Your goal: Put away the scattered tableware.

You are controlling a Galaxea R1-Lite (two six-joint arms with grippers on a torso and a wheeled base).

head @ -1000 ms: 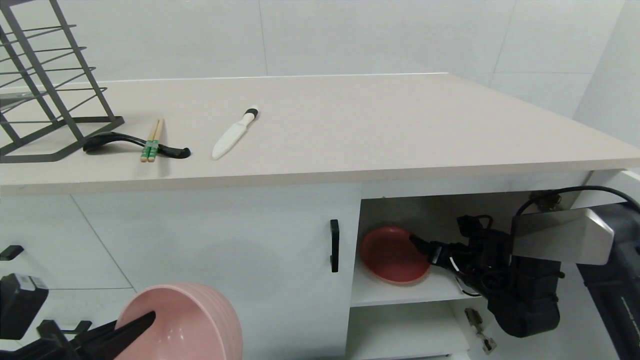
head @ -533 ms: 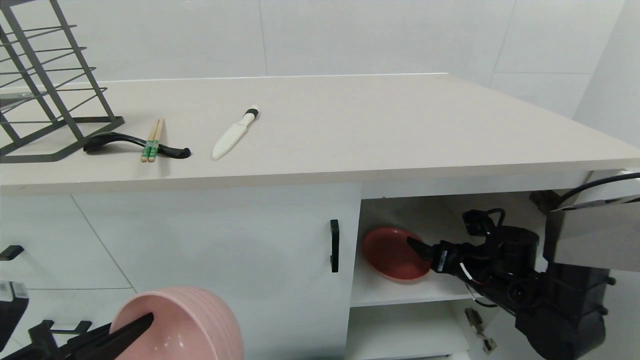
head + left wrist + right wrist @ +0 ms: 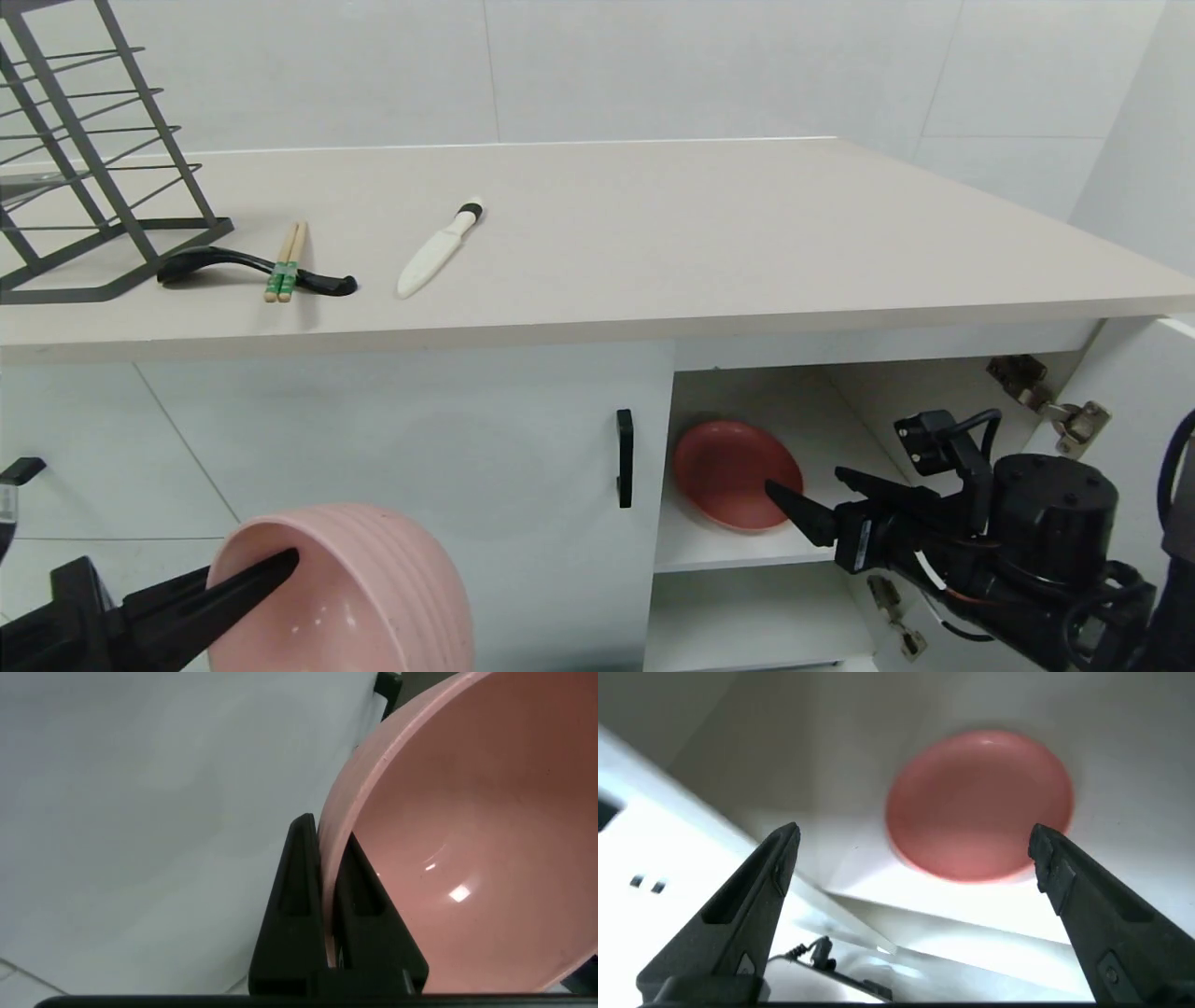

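- a pale countertop (image 3: 653, 233) runs under a white tiled wall, with white cabinets below; the right-hand cabinet stands open, showing a shelf (image 3: 691, 551).
- on the countertop, near a dark wire rack (image 3: 93, 168), lie a black spoon (image 3: 252, 266), a pair of chopsticks (image 3: 285, 261) across it, and a white knife (image 3: 439, 247) a little apart.
- a red plate (image 3: 733, 471) sits on the shelf inside the open cabinet.
- the right gripper (image 3: 805, 481) hangs just outside the cabinet, its fingers spread wide with nothing between them, pointing at the plate but apart from it.
- the left gripper (image 3: 280, 565) is low in front of the closed cabinet door (image 3: 420, 448), clamped on the rim of a pink bowl (image 3: 364, 597), one finger inside and one outside.
- judging by this, the plate looks stowed and the bowl is the piece in hand.
- the next move likely calls for carrying the bowl past the closed door into the open cabinet and setting it beside the plate without knocking it, while the right arm keeps out of the opening.
- the spoon, chopsticks and knife are not yet put away.
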